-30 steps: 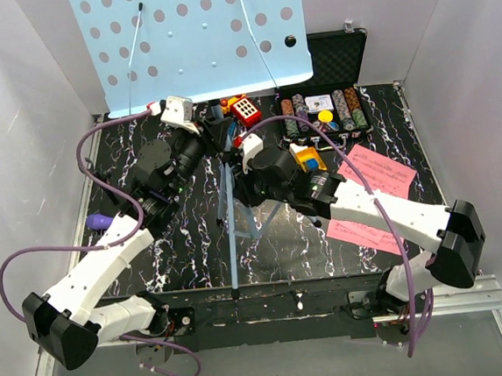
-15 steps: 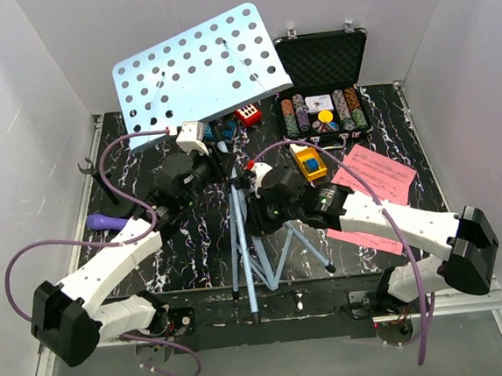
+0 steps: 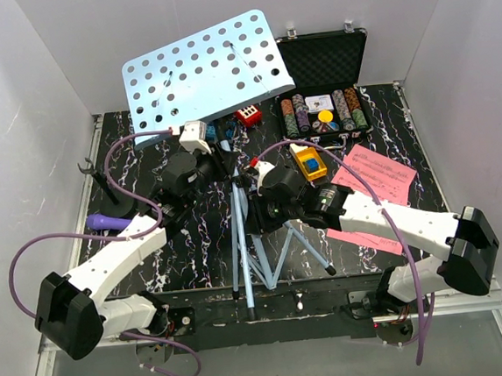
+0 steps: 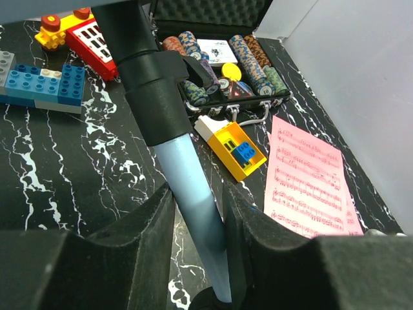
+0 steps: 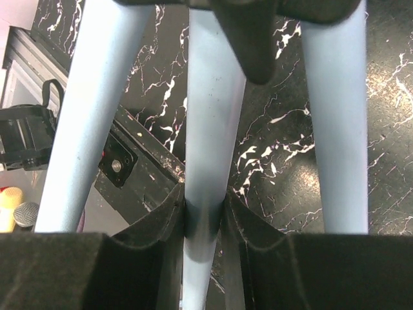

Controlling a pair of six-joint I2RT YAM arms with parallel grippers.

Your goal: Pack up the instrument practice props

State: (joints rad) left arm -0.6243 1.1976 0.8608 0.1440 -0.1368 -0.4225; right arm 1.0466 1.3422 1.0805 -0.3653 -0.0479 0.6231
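The light-blue perforated music stand (image 3: 206, 73) leans back at the table's far side, its tripod legs (image 3: 244, 259) reaching over the near edge. My left gripper (image 3: 218, 163) is shut on the stand's pole (image 4: 190, 181) just below its black collar. My right gripper (image 3: 253, 210) is shut on the stand's middle tube (image 5: 208, 161), between two other legs. Pink sheet-music pages (image 3: 375, 174) lie flat at the right and also show in the left wrist view (image 4: 306, 177). The purple microphone (image 3: 104, 221) and the thin black mic stand (image 3: 111, 198) sit at the left edge.
An open black case of poker chips (image 3: 323, 102) stands at the back right. A yellow toy (image 3: 308, 161), a red toy (image 3: 247, 114) and blue bricks (image 4: 45, 87) lie near the stand's pole. White walls close in on the left, back and right.
The stand's perforated desk has dropped away from the camera and tilted back. Its legs swung out toward the near edge. Both grippers kept their hold and shifted slightly nearer.
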